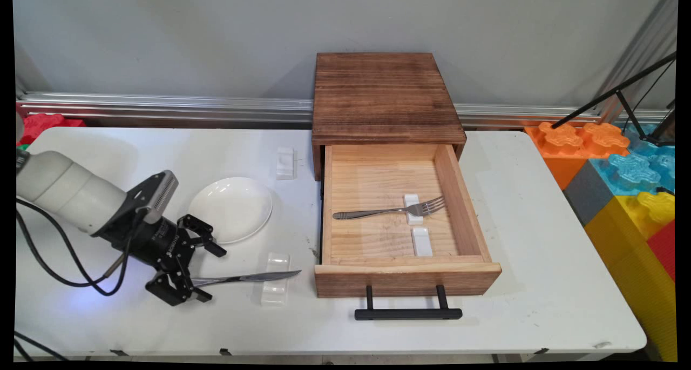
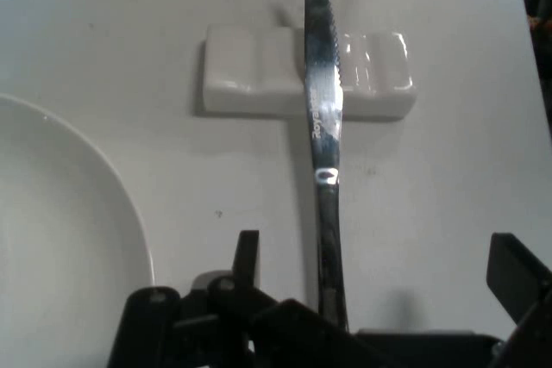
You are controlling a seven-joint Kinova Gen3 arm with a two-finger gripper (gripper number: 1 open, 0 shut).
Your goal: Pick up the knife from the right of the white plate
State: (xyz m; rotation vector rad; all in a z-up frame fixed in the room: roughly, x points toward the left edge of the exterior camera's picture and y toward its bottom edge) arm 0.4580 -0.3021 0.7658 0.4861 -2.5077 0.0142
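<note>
Claw (image 1: 186,270) wide around knife (image 1: 253,277) handle, blade on rest (image 1: 274,286).
You need the handle centred between fingers (image 2: 247,258) — squeeze level.

Fork (image 1: 388,212) in drawer (image 1: 463,197), on rest (image 1: 414,208)

White, rounded Kinova arm (image 1: 62,189) ends in a grey ribbed camera block (image 1: 156,194) at about 1 o'clock of the wrist, then a black linkage-style two-finger gripper (image 1: 197,270) with small white lettering, plus black cables (image 1: 59,262) looping off around 7 o'clock.
</note>
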